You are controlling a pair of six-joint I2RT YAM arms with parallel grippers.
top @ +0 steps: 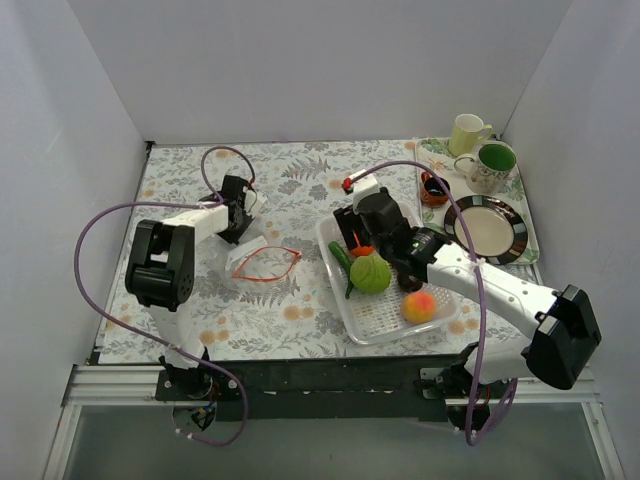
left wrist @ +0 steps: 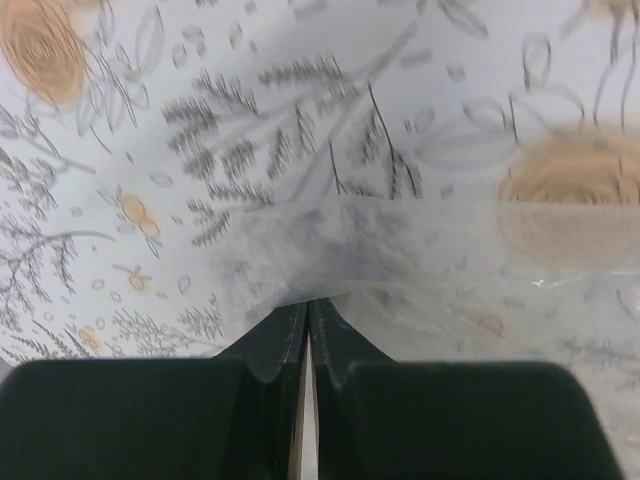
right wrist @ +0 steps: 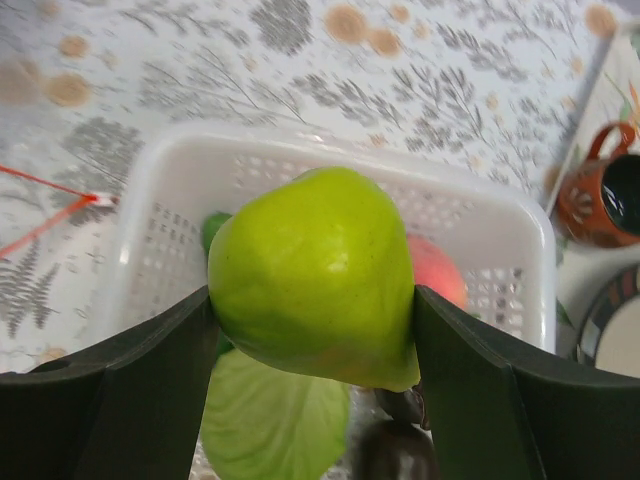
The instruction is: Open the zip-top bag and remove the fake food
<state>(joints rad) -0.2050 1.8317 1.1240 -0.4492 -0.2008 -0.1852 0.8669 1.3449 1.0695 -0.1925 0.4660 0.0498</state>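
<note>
**Top external view with both wrist views: bag pinched at left, green fruit gripped over the basket at right**

Left side: my left gripper (top: 240, 232) is closed tight on a fold of the zip-top bag (top: 262, 262). The left wrist view shows its two fingers (left wrist: 285, 335) pressed together with clear film caught between them. The bag lies flat on the flowered desk (top: 300, 180), left of the white perforated basket (top: 385, 325). Its red-orange zip strip (top: 270, 252) forms an open loop, and no food shows inside it.

Right side: my right gripper (top: 368, 262) is spread about as wide as a light green round fruit (top: 372, 276) and clamps it from both sides. In the right wrist view this fruit (right wrist: 315, 275) sits between the two fingers above the basket (right wrist: 470, 215). A peach-red fruit (right wrist: 437, 270) and a round light green cabbage lie behind and under it.

Basket contents, seen from above: a dark green long piece (top: 341, 256) at the left edge and the peach-red fruit (top: 419, 306) toward the near right corner. A dark piece (top: 412, 280) lies between them, but I cannot tell its colour.
</note>
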